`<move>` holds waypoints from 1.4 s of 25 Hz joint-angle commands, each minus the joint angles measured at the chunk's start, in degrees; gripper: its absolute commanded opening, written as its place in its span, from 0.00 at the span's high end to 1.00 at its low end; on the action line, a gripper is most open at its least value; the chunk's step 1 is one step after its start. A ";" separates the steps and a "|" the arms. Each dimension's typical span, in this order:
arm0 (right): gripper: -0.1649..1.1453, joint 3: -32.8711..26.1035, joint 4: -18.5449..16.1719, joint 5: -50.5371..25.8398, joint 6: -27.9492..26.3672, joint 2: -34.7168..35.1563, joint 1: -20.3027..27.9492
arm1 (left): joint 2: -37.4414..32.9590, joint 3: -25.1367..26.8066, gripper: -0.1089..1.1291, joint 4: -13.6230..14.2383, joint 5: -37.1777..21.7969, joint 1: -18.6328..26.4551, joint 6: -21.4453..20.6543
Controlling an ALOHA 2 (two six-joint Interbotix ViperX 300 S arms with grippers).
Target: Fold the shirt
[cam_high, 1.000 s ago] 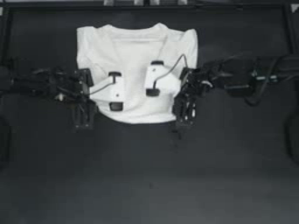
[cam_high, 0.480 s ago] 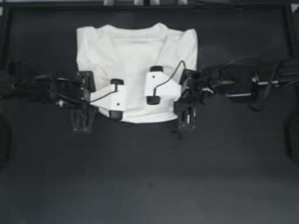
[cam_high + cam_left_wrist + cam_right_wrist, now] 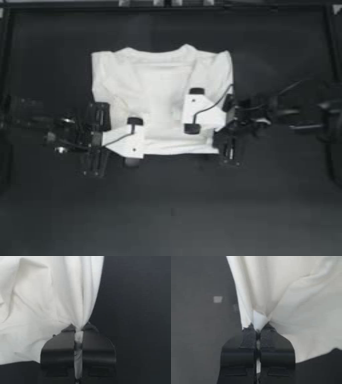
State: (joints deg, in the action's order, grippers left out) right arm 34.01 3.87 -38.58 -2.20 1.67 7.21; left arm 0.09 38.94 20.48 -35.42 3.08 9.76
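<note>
The white shirt (image 3: 157,90) lies flat on the dark table, neck toward the far edge, its sides folded in. My left gripper (image 3: 97,137) sits at the shirt's lower left edge and is shut on a pinch of cloth. The left wrist view shows the shirt (image 3: 43,293) bunching into the closed left gripper (image 3: 78,331). My right gripper (image 3: 229,135) is at the lower right edge. In the right wrist view the right gripper (image 3: 258,328) is likewise shut on a fold of the shirt (image 3: 294,288). Both arms' white camera plates overlap the hem area from above.
Bare dark table (image 3: 171,210) stretches in front of the shirt's hem. A frame rail (image 3: 171,6) runs along the far edge. A small pale mark (image 3: 217,299) is on the table beside the shirt.
Both grippers have moved toward the table's front, still holding the cloth. The shirt has slid the same way, away from the far rail.
</note>
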 commanded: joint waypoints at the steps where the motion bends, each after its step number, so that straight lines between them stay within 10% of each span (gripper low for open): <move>1: 0.82 1.41 -0.09 -0.09 -3.52 -5.10 -2.29 | -3.34 -2.72 0.86 1.67 -2.11 -3.08 2.64; 24: 0.82 2.64 -11.25 -3.96 -32.78 -15.73 -21.62 | -3.43 -13.97 0.87 3.34 -23.38 -24.61 25.40; 35: 0.82 0.26 -15.82 -7.91 -35.60 -19.25 -19.51 | -6.68 -15.73 0.87 2.99 -24.79 -21.53 28.56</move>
State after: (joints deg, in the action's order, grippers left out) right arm 34.89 -11.78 -46.76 -38.14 -15.21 -13.27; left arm -3.08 24.35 23.55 -59.94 -19.51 38.32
